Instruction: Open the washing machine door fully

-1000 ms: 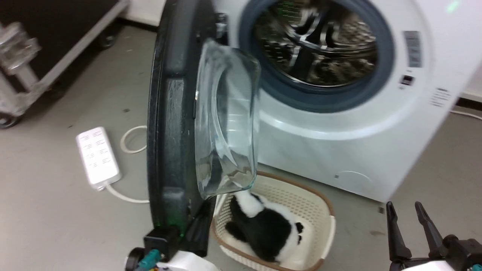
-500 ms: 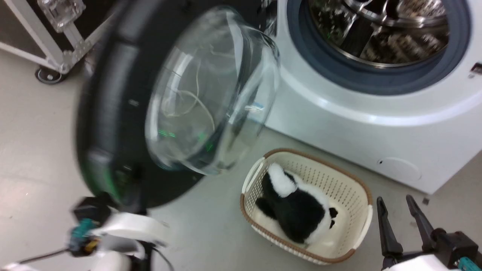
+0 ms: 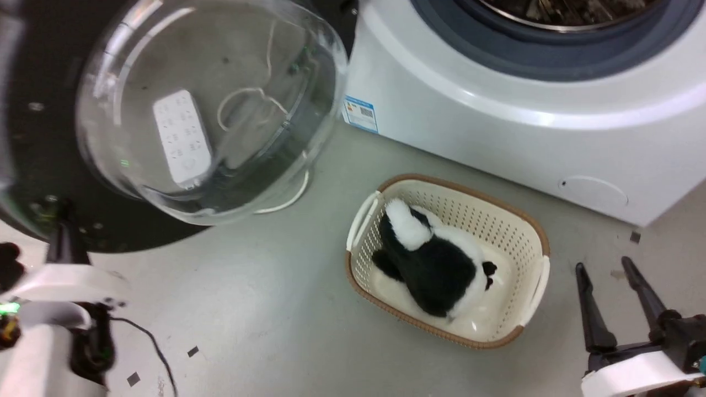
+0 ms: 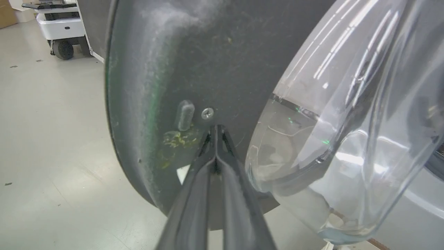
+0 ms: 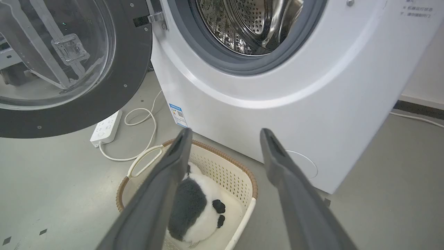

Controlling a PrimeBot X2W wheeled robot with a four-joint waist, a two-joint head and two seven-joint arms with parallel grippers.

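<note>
Washing machine door (image 3: 38, 182) (left edge cropped) touches the closed left hand (image 4: 215, 129).

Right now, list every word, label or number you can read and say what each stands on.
Blue label, low on the washing machine front: too small to read.
Grey printed lines, upper part of that front: too small to read.
Nothing here can be quoted.

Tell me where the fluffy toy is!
The fluffy toy lies in the cream basket on the floor before the washing machine, centre-right in the head view.
</note>
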